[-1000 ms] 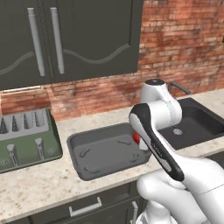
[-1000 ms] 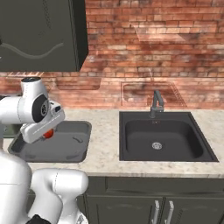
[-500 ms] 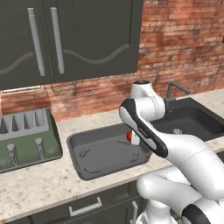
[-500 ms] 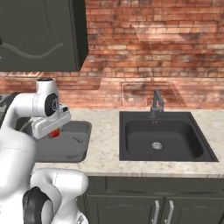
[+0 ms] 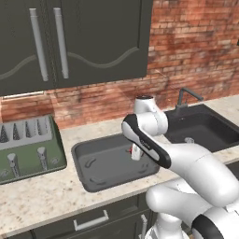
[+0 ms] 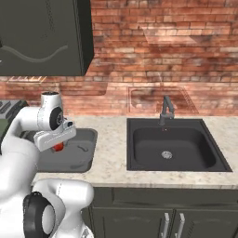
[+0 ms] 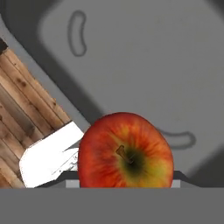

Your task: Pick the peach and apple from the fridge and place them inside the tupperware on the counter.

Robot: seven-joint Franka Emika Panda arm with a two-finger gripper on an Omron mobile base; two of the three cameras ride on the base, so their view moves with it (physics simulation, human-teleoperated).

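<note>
Pinching the apple (image 7: 126,151) between jaws drawn in tight on its sides, stem end facing up toward the hand. Hanging over the tupperware (image 5: 107,163), whose dark grey floor is spreading out beneath the fruit in the hand view, with a strip of wood grain showing past its rim at the left. Showing as a small red patch (image 6: 58,147) under the white hand in the right base view, and as a sliver of red (image 5: 130,150) beside the gripper (image 5: 136,152) in the left base view. Sitting on the speckled desk (image 5: 42,196), tupperware between the green toaster (image 5: 29,149) on one side and the black sink (image 6: 173,148) on the other, just beside the toaster and near the sink. Standing behind the sink, against the brick wall (image 6: 162,60), a dark faucet (image 6: 166,110). Hanging above the toaster, dark cupboard doors (image 5: 70,39) with long grey handles.
</note>
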